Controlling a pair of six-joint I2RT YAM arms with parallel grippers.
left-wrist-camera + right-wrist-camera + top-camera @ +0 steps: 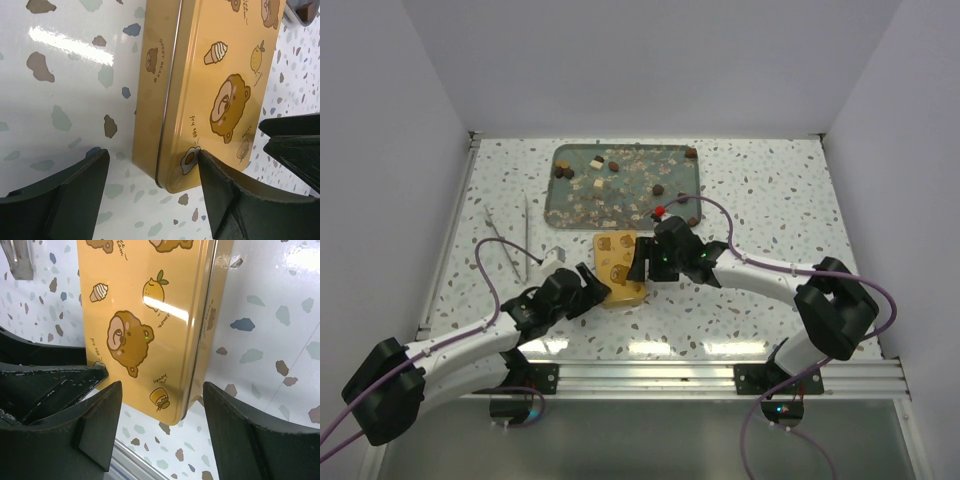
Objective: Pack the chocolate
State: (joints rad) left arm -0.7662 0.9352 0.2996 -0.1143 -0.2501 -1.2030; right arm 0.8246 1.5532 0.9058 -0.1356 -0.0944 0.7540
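Top external view: chocolate [560,171] scattered in the tray [550,195], behind the gold tin [615,265].
Look: small dark brown lumps, two cream-white squares [597,162], on a pale printed pattern.
Left gripper [152,157]: jaws apart, straddling the tin's corner.
Right gripper [162,390]: jaws apart, straddling the tin's edge.

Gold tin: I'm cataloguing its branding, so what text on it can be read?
"SWEET BEAR", last letter unclear: side wall of the gold tin.
"fry egg": its lid, by the fried-egg drawing.
Captions by the lemon and honey pot drawings: "lemon" and "honey".
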